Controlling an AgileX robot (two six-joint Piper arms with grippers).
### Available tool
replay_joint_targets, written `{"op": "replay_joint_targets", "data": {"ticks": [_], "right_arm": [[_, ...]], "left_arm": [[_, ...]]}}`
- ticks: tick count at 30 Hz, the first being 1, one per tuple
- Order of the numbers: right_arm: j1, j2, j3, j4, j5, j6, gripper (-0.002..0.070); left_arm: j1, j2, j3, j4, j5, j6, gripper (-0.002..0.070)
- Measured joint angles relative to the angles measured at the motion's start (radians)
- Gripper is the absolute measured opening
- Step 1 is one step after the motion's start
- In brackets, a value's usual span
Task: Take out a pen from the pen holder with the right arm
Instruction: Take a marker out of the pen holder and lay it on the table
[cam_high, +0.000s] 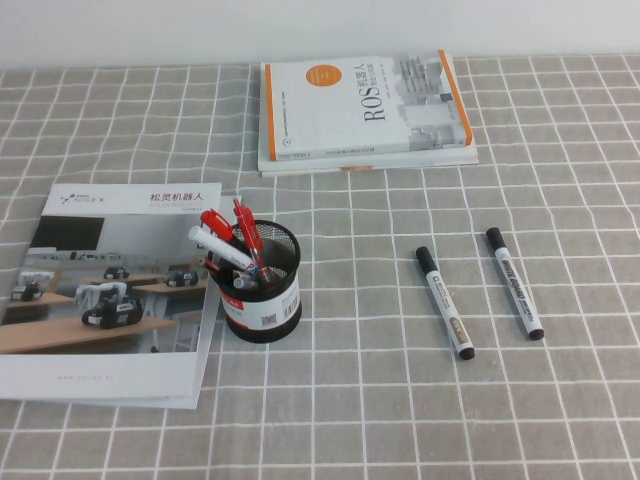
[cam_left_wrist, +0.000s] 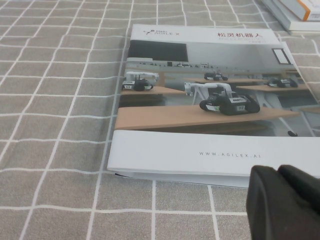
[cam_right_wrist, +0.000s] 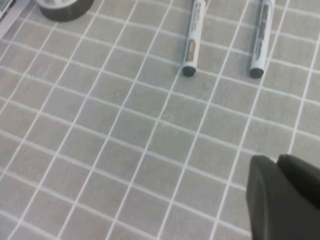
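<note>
View of the worktable with the pens in their holder. The right gripper (cam_right_wrist: 276, 162) hangs over bare cloth with its fingers pressed together and nothing between them. The black mesh pen holder (cam_high: 262, 290) stands well apart from it. The right wrist view catches only the holder's base at the frame edge, across several squares of cloth from the fingertips. The near ends of two loose markers lie closer to the gripper than the holder does. The left marker (cam_high: 445, 303) and the right marker (cam_high: 514, 283) lie roughly parallel on the cloth to the right of the holder, apart from each other and from it.

The holder sits left of the table's centre, just beside the right edge of a brochure (cam_high: 115, 290). The red-capped pens (cam_high: 240, 235) stand tilted inside it, leaning toward the left.

The surface is a grey tablecloth (cam_high: 400, 400) ruled into squares by white lines. At its far edge a book (cam_high: 365, 105) marked ROS rests on another volume, and behind them is a plain white wall (cam_high: 300, 30).

The high view alone shows the pens, the whole holder and the full length of both markers. The grippers appear only in the wrist views. The left gripper (cam_left_wrist: 278, 171) has its fingers closed with only a seam between them and holds nothing. It hovers at the near edge of the brochure, whose printed photograph of wheeled robots on desks reads plainly there.
</note>
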Motion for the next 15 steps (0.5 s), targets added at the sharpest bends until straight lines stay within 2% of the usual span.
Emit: {"op": "replay_joint_targets", "data": {"ticks": [8,12,15], "right_arm": [[-0.01,-0.031,0.279,-0.019,-0.42,-0.011,-0.0013],[-0.123,-0.085,0.432,-0.015,-0.663,-0.011,-0.0013],[-0.238,-0.176,0.532,-0.009,-0.776,-0.011,-0.0012]], "left_arm": [[0.0,0.0,0.0,0.0,0.0,0.0,-0.0003],[0.0,0.0,0.0,0.0,0.0,0.0,-0.0003],[0.0,0.0,0.0,0.0,0.0,0.0,-0.0003]]}}
